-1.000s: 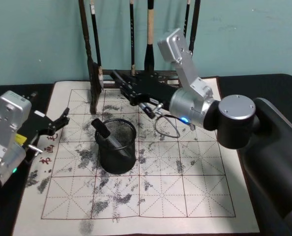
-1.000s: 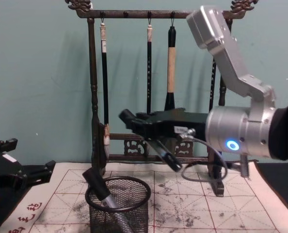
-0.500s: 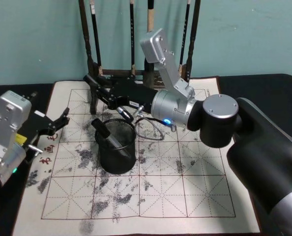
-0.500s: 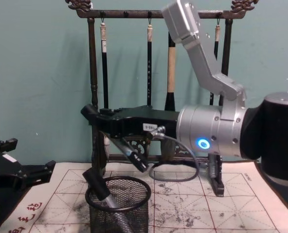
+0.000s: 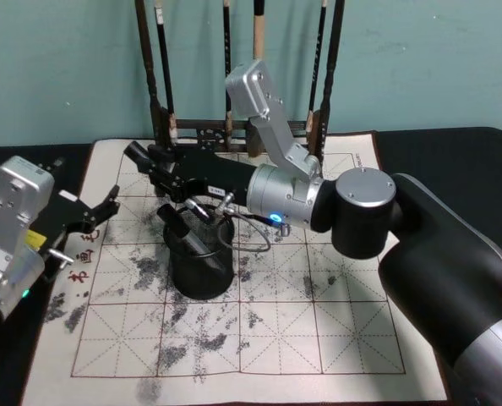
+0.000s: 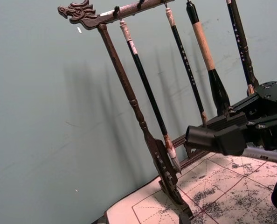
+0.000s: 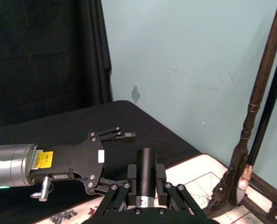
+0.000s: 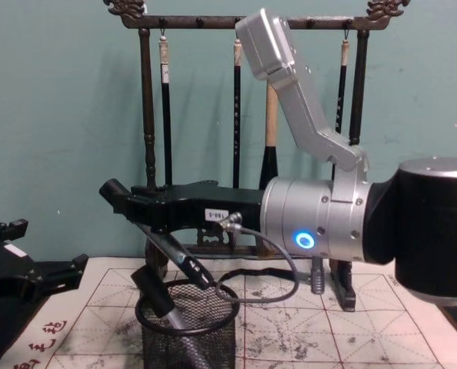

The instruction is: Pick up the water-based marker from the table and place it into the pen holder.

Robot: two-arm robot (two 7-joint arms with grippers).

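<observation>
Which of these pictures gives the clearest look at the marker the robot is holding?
The chest view: the marker slants from the right gripper down to the pen holder rim. The head view shows it foreshortened; the right wrist view shows its end; the left wrist view shows a stretch.

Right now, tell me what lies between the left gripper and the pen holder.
Head view: only bare, ink-stained mat between the left gripper and the pen holder.

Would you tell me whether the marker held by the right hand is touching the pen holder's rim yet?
Cannot tell. In the chest view the marker slants down from the right hand, its tip overlapping the pen holder rim, showing neither contact nor gap.
</observation>
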